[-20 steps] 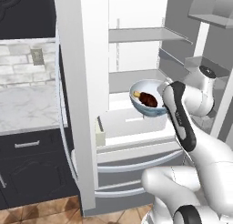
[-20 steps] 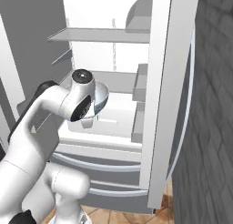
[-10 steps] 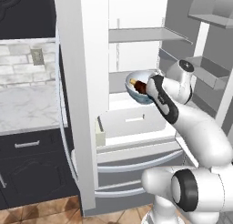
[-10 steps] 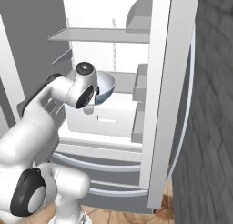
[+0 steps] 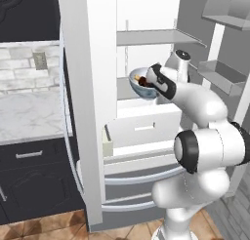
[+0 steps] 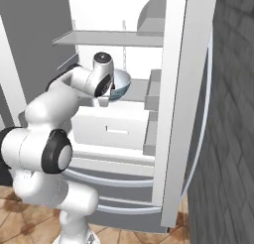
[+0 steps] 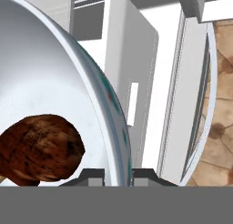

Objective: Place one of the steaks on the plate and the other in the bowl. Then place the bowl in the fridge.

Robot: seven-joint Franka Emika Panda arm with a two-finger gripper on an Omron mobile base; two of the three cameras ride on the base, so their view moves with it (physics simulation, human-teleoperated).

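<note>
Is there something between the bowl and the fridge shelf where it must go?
Nothing visible blocks it. The fridge doors stand open, and the bowl, held at its rim by the gripper with a steak inside, hangs just above the bare shelf.

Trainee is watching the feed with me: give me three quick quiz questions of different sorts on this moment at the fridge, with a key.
1. True or false: the gripper is shut on the rim of the bowl.
2. What lies in the bowl? A) a steak B) a blue plate C) nothing
3. Fill in: the fridge has its doors ____.

Key
1. True. In the hand view, the two fingertips sit on either side of the rim.
2. A. A brown steak lies inside it.
3. Open. The bowl is held up in front of the white shelves.
</note>
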